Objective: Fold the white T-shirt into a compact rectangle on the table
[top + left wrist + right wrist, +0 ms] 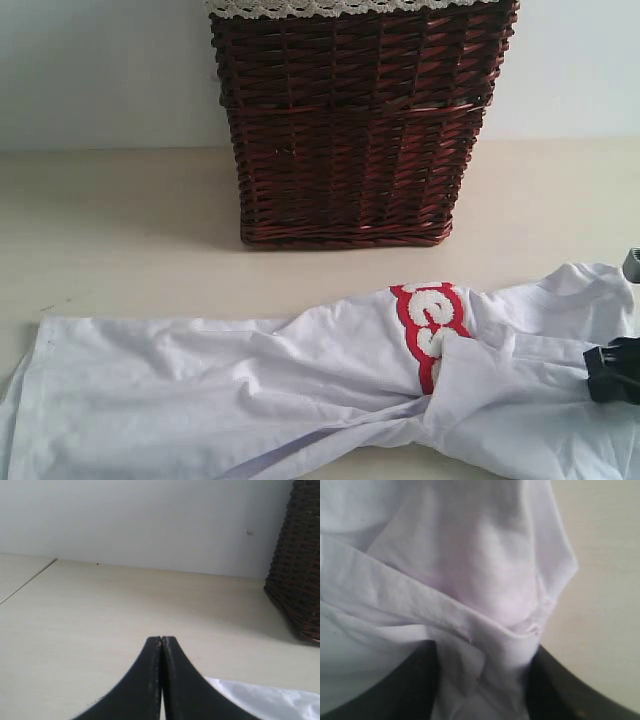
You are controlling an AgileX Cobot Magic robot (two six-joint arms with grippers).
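The white T-shirt (300,380) lies crumpled across the front of the table (120,230), its red-outlined letters (428,318) bunched near the middle. My right gripper (612,368) sits at the shirt's right end. In the right wrist view it (481,675) is open, and a gathered fold of the shirt (470,570) fills the gap between its dark fingers (415,680). My left gripper (161,639) is shut on nothing and hovers over bare table, with an edge of the shirt (265,700) just beside it. It is outside the exterior view.
A dark brown wicker basket (350,130) with a lace-trimmed rim stands at the back centre, behind the shirt. It also shows in the left wrist view as the basket (300,565). A pale wall runs along the table's far edge.
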